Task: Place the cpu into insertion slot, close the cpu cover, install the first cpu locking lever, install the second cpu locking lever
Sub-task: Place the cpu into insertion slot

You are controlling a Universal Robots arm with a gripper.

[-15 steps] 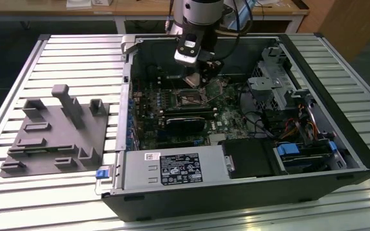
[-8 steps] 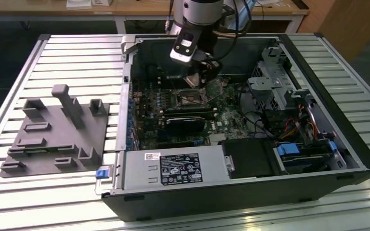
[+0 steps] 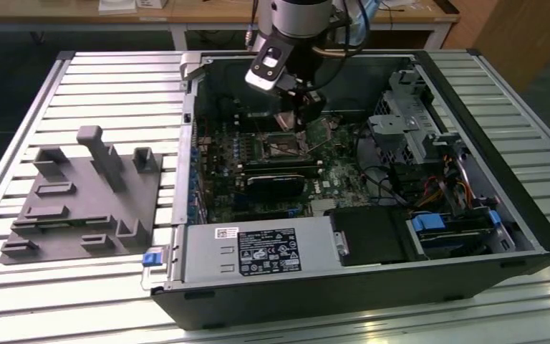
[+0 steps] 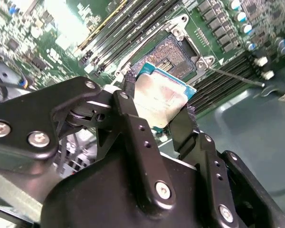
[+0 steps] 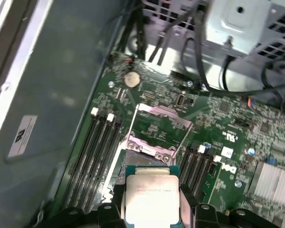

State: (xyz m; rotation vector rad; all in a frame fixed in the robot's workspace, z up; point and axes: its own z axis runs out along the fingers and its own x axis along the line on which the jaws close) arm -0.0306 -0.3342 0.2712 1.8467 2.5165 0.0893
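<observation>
1. Black metal end effector (image 4: 159, 102) (image 5: 151, 199) is clamped on the small flat square cpu (image 4: 164, 97) (image 5: 149, 197) with its pale silvery-beige metal top; in both wrist views one finger (image 4: 133, 118) presses on each of two opposite edges.
2. That cpu hangs just above the green motherboard (image 5: 228, 118), beside the open square socket (image 4: 173, 52), and is not seated in it; the socket's contact field lies bare.
3. In the first wrist view the thin silvery metal cpu cover (image 5: 164, 111), a frame with a square window, stands swung up off the socket on the side away from the cpu.
4. A thin silvery wire lever (image 4: 235, 77) lies loose past one corner of the socket in the second wrist view.
5. Long black memory slots (image 5: 97, 152) run along both sides of the socket, and a round silver coin cell (image 5: 130, 78) sits beyond the cover.
6. In the exterior view the end effector (image 3: 299, 115) reaches down at the upper centre of the frame into the open black computer case (image 3: 351, 294), right over the socket (image 3: 283, 147).
7. The case lies on a grey ribbed metal desk (image 3: 112, 72); a grey moulded fixture block (image 3: 84, 193) sits on the desk at the exterior view's left, well apart from the end effector.
</observation>
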